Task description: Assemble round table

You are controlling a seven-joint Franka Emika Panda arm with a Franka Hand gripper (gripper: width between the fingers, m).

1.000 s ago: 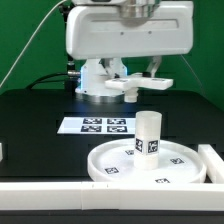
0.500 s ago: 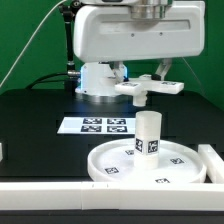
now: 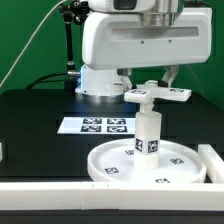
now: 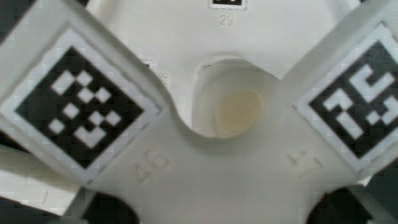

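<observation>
Your exterior view is bright and evenly lit by soft, diffuse light: the white round disc [image 3: 172,172] and the border frame [image 3: 60,188] along the counter's near edge come close to washing out, showing only faint grey shading, while the black table top [image 3: 40,125] swallows any shadows. That picture is small and slightly soft. In your wrist view the cross-shaped base piece [image 4: 214,160] sits too near the lens, so it is out of focus, its tag edges smeared, with a yellowish shade in the hollow of the upright cylinder beyond it.
</observation>
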